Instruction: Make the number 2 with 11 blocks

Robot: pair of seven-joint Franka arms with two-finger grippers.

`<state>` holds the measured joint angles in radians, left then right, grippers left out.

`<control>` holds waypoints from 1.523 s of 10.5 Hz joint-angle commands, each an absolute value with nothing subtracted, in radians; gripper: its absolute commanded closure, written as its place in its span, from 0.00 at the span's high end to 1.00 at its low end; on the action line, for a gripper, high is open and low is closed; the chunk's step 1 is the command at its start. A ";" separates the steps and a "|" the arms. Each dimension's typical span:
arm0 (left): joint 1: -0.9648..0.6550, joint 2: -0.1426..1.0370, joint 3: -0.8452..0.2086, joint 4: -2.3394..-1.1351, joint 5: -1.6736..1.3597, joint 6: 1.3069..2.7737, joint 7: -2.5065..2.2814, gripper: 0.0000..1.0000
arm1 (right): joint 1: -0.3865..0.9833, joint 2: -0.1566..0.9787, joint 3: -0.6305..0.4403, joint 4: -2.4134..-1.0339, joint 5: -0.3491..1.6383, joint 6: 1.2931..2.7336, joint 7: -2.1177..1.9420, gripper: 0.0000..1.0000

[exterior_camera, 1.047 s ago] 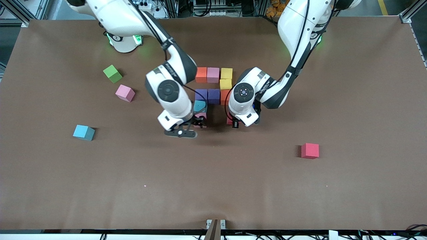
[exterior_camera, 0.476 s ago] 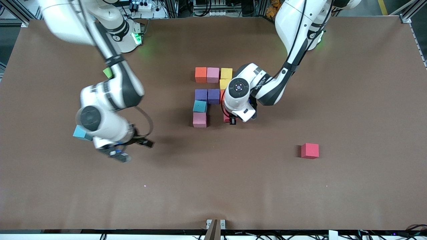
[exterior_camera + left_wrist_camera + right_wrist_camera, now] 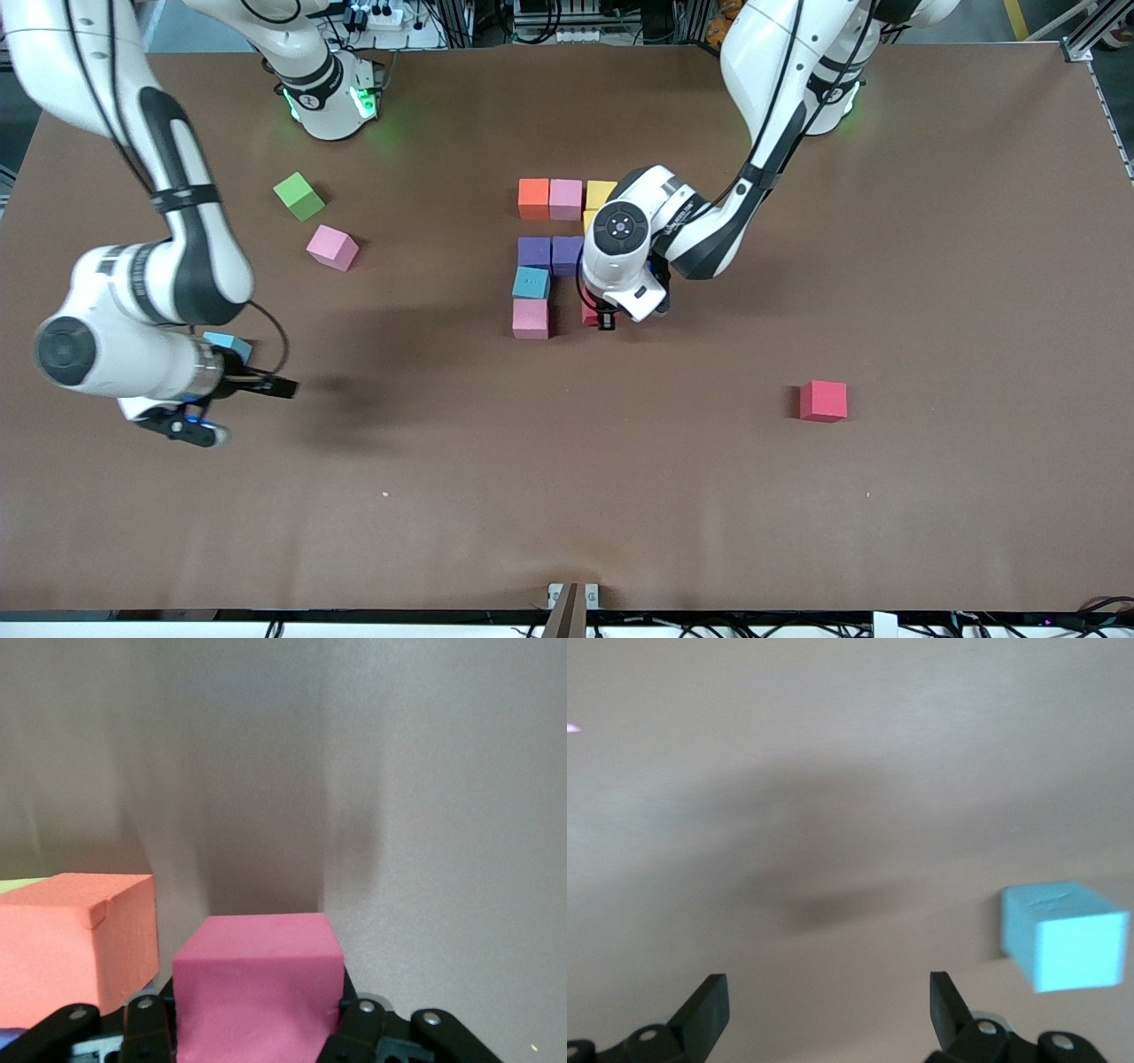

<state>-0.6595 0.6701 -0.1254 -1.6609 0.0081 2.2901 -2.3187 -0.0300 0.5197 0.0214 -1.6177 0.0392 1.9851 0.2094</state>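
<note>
The partial number 2 stands mid-table: orange [image 3: 533,198], pink [image 3: 566,198] and yellow [image 3: 601,190] blocks in a row, two purple blocks [image 3: 534,252], then light blue [image 3: 531,283] and pink [image 3: 531,318]. My left gripper [image 3: 602,317] [image 3: 255,1014] is shut on a reddish-pink block [image 3: 257,979], low beside another orange block [image 3: 75,939] and apart from it. My right gripper [image 3: 232,408] [image 3: 828,1001] stands open and empty over the table by a loose light blue block [image 3: 232,343] [image 3: 1063,935].
A loose pink block [image 3: 332,247] and a green cube [image 3: 299,196] lie toward the right arm's end. A red block [image 3: 823,400] sits alone toward the left arm's end, nearer the front camera. The left arm's wrist hides part of the figure.
My right arm has swung away from the figure to the right arm's end, stopping by the loose light blue block. My left gripper has shifted slightly toward the figure's pink block with its block.
</note>
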 commanded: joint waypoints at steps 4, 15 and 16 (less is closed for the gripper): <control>-0.715 0.747 -0.117 -1.575 0.145 2.292 -2.361 0.13 | -0.207 0.482 0.041 -1.803 -0.049 2.141 -0.090 1.00; -0.773 0.827 -0.061 -1.437 0.161 2.312 -2.375 0.13 | -0.250 0.393 0.038 -2.082 -0.072 2.438 -0.176 1.00; -0.787 0.831 -0.051 -1.424 0.158 2.312 -2.375 0.13 | -0.250 0.381 0.038 -2.080 -0.072 2.418 -0.176 1.00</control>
